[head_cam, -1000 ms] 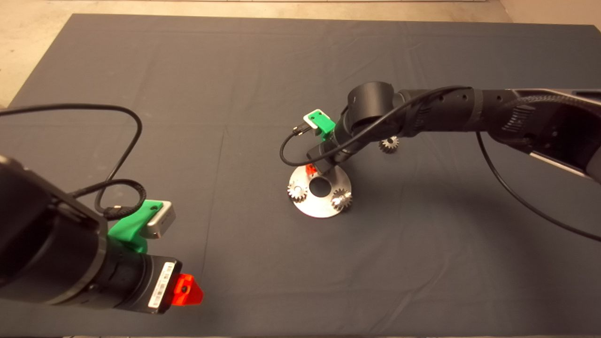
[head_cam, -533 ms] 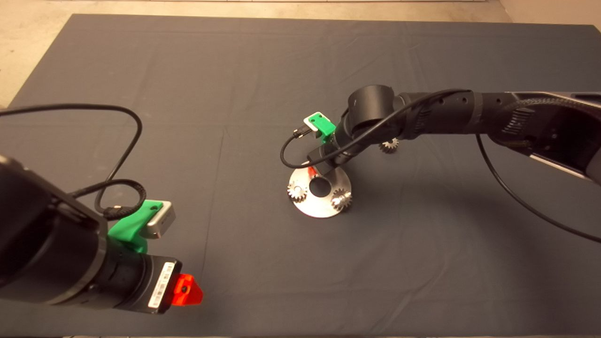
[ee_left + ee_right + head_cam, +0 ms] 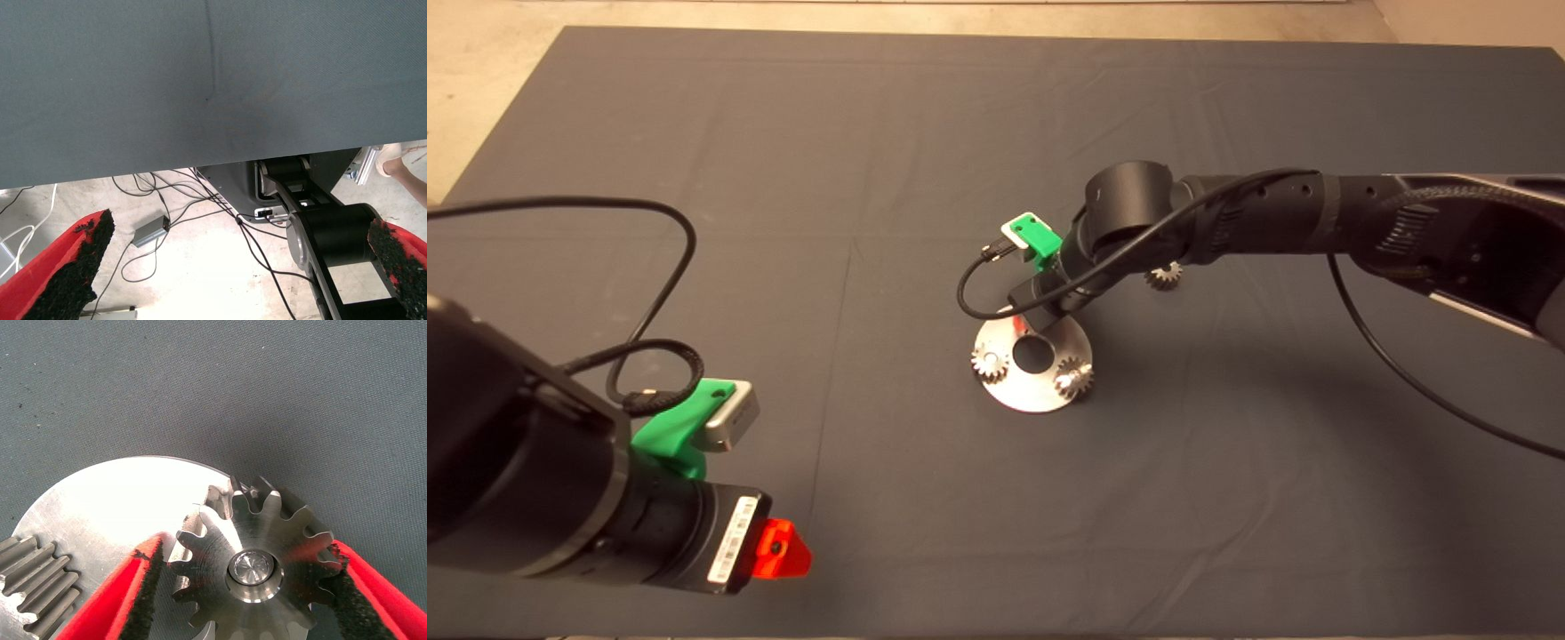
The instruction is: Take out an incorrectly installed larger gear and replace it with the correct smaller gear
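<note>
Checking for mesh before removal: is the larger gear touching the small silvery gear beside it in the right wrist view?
Apart. The right wrist view shows bare plate between the larger gear and the small silvery gear.

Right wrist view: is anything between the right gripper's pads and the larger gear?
Almost nothing. In the right wrist view the right gripper straddles the larger gear on its pin; one pad sits just off the teeth, the other looks to touch them.
</note>
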Robot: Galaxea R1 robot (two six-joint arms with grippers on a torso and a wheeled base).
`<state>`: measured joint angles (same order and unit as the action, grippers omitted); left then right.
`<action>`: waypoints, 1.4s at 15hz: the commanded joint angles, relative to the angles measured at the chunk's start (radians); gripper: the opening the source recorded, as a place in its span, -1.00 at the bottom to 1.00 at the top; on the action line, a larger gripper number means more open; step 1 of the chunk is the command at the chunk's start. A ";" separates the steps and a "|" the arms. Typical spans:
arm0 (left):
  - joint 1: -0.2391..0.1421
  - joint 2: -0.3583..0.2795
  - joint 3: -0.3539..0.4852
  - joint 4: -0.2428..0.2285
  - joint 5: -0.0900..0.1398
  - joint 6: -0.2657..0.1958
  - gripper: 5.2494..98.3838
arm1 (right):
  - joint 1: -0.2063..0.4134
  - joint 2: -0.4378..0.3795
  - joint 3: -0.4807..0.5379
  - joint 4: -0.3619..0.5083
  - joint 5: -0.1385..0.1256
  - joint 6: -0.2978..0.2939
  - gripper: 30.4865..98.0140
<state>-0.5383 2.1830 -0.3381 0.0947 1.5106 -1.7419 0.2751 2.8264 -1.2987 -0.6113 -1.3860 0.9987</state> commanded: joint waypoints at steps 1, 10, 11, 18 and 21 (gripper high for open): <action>-0.009 -0.002 0.019 0.000 0.003 -0.005 0.99 | 0.024 0.005 0.003 -0.031 0.002 -0.002 -0.12; -0.009 -0.002 0.019 0.000 0.005 -0.005 0.99 | 0.023 0.005 0.004 -0.031 0.002 -0.005 -0.40; -0.009 -0.002 0.019 0.000 0.005 -0.005 0.99 | 0.023 0.005 0.004 -0.031 0.002 -0.003 -0.41; -0.009 -0.004 0.019 0.000 0.005 -0.005 0.99 | 0.030 -0.009 0.010 -0.028 -0.001 0.005 -0.46; -0.009 -0.004 0.019 0.000 0.005 -0.005 0.99 | 0.044 -0.008 0.010 -0.025 0.002 0.005 -0.46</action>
<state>-0.5383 2.1830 -0.3377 0.0943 1.5106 -1.7419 0.2760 2.8204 -1.2987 -0.6128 -1.3836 0.9972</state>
